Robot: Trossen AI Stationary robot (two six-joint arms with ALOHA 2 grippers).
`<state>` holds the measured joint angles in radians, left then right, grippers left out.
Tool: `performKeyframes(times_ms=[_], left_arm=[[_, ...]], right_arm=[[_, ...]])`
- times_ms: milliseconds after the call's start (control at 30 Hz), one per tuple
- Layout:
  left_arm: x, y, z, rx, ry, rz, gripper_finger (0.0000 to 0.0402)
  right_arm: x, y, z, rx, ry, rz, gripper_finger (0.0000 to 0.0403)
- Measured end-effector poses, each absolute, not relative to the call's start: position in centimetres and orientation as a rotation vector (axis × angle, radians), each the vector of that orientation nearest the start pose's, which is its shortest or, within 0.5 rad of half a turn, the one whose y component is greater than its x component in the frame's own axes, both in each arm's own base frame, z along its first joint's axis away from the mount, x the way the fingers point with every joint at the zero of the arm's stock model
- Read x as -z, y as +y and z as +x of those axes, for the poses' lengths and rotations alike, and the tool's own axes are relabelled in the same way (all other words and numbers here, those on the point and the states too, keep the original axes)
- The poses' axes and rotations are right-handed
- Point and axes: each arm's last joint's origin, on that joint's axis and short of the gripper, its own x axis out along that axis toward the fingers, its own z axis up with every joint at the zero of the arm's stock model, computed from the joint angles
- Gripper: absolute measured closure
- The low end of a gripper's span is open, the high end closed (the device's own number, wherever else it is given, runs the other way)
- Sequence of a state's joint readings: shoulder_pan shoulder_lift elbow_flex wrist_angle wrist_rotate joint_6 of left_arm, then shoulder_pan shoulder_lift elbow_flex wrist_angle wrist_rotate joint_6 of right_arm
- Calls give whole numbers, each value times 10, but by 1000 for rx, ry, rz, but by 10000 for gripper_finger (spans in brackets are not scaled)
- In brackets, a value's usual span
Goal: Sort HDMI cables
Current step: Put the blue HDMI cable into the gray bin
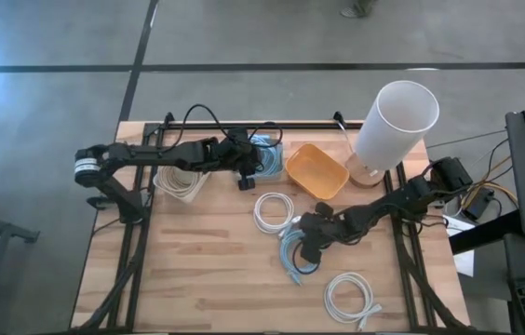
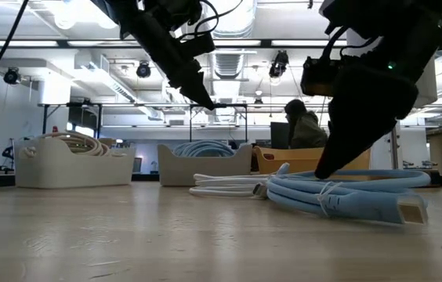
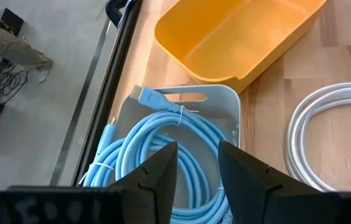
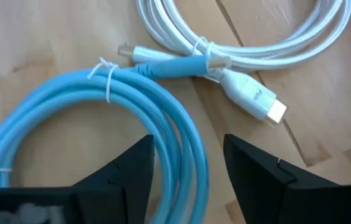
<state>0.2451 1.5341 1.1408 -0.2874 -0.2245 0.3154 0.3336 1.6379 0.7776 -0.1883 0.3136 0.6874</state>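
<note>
The right gripper reaches low over the table's middle, fingers spread over a light blue cable lying flat, its plug end touching a white cable. The left gripper hangs above a white bin holding blue coils, its fingers apart and holding nothing.

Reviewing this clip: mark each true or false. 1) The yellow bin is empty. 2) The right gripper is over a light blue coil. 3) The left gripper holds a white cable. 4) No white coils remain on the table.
1) True: the yellow bin holds nothing.
2) True: the right gripper is open over the light blue coil.
3) False: the left gripper is open, empty, above the bin of blue cables.
4) False: two white coils lie on the table.
</note>
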Motion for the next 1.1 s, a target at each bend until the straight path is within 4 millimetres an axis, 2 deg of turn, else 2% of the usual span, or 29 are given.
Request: performKeyframes(times_ms=[200, 367, 567, 700, 767, 867, 1100], left_arm=[[-268, 87, 323, -339, 752, 291, 268], [-268, 87, 323, -341, 751, 287, 268], [-268, 87, 323, -346, 748, 271, 268], [-268, 86, 323, -317, 727, 195, 268], [-268, 84, 324, -249, 711, 147, 268], [-268, 80, 326, -122, 679, 57, 268], [-266, 60, 332, 103, 605, -137, 268]], right_arm=[[-132, 86, 272, 297, 974, 242, 233], [-126, 84, 267, 315, 997, 264, 255], [-126, 83, 268, 291, 1019, 299, 314], [-129, 81, 270, 297, 1013, 309, 364], [-132, 82, 273, 291, 1002, 309, 381], [-141, 84, 279, 265, 981, 290, 385], [-178, 86, 292, 322, 1023, 188, 385]])
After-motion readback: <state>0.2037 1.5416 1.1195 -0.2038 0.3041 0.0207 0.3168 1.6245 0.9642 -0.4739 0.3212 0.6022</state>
